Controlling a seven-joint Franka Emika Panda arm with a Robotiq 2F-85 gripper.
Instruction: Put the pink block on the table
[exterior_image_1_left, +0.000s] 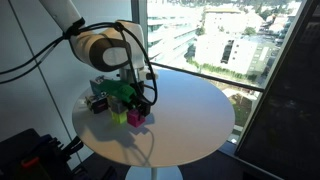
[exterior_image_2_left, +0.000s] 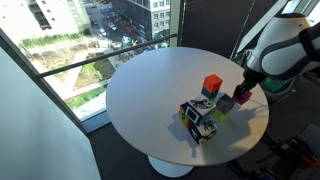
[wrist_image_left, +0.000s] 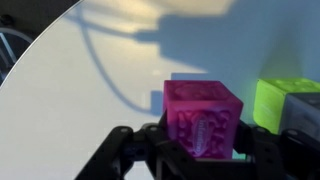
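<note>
The pincer (wrist_image_left: 204, 148) clamps the pink block (wrist_image_left: 203, 105) down near the tabletop (wrist_image_left: 90, 80) (yellow-green cube (wrist_image_left: 290, 100) close at 3 o'clock), so sideways drift on release could nudge that neighbour.

- The pink block (wrist_image_left: 203, 112) is a small magenta cube with embossed faces. It stands upright at lower centre-right of the wrist view and is held above the worktop (wrist_image_left: 90, 90).
- In the first exterior view, the pink block (exterior_image_1_left: 136, 119) (exterior_image_2_left: 226, 102) sits near mid-frame.
- The worktop (exterior_image_1_left: 190, 110) (exterior_image_2_left: 140, 90) is round, smooth, off-white and sunlit.
</note>
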